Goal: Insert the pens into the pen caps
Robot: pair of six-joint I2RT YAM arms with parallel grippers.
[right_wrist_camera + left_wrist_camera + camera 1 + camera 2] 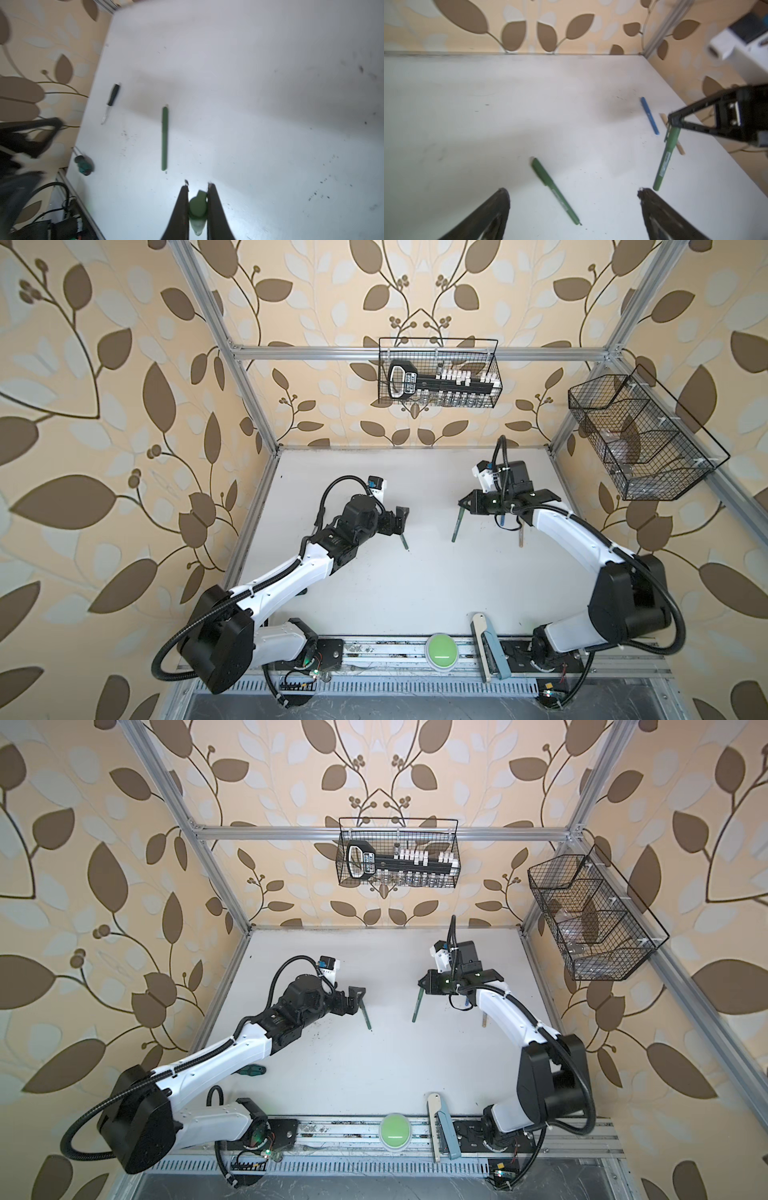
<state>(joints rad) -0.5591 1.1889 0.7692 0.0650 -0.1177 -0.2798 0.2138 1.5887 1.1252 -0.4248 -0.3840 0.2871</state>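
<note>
**Two grippers, four pens**

Left gripper (572, 190): jaws spread wide, nothing in them. Right gripper (461, 503): closed on the upper end of a green pen (457, 524), which hung tilted. Whether its lower end met the table (415, 593) could not be told. Other green pen (556, 191): flat on the table under the left gripper, touching neither finger. Blue pen (650, 115) and beige pen (520, 537): on the table near each other, past the right gripper, beneath its wrist.
</note>
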